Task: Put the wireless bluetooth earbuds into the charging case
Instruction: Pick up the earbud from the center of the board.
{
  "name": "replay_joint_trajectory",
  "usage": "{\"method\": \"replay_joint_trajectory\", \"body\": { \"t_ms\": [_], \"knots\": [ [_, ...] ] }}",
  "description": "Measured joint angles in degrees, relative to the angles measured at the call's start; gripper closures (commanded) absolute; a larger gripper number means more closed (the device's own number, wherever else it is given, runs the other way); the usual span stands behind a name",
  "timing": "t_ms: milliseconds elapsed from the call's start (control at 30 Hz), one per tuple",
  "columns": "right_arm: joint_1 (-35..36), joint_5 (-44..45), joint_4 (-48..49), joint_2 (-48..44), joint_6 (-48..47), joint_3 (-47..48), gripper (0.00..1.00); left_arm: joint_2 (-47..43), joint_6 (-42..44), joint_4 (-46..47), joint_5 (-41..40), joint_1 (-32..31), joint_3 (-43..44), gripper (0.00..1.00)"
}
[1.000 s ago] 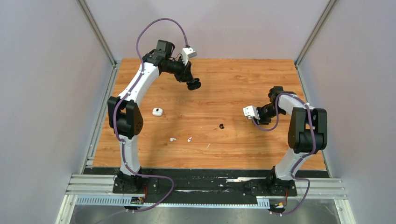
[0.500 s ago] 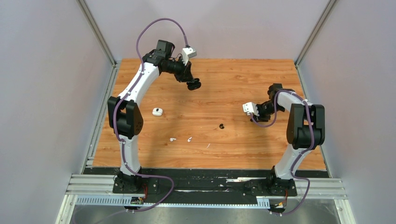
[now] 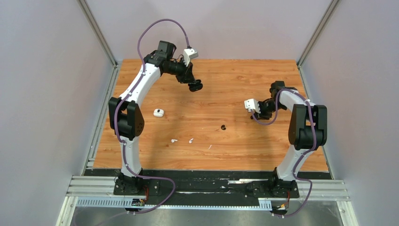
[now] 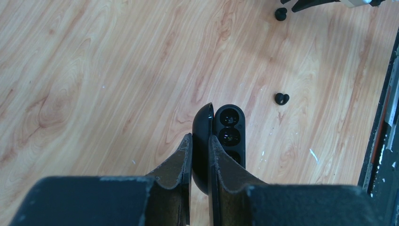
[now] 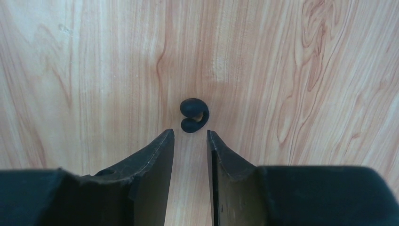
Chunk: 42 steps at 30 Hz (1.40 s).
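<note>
Two white earbuds (image 3: 174, 140) (image 3: 191, 140) lie on table (image 3: 263, 70). Left gripper (image 4: 200, 139) is clamped on black case (image 4: 229, 127). Right gripper (image 5: 190, 134), with fingers apart, faces black bud (image 5: 194, 115).

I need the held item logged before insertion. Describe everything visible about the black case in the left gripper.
The black case looks like smooth dark plastic and is hinged open. Its rounded lid is pinched edge-on between the jaws of the left gripper. The other half sits just outside them and shows a row of round glossy sockets that seem empty; the lowest one is partly hidden. The case is held above the wooden table and touches nothing but the jaws.
</note>
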Motion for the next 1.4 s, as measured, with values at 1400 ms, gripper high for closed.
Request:
{"method": "replay_joint_trajectory", "body": {
  "t_ms": [1400],
  "knots": [
    [1.01, -3.56, -2.78, 6.97, 9.55, 8.59, 0.64, 0.0, -0.2, -0.02, 0.0, 0.0, -0.26, 1.0]
  ]
}}
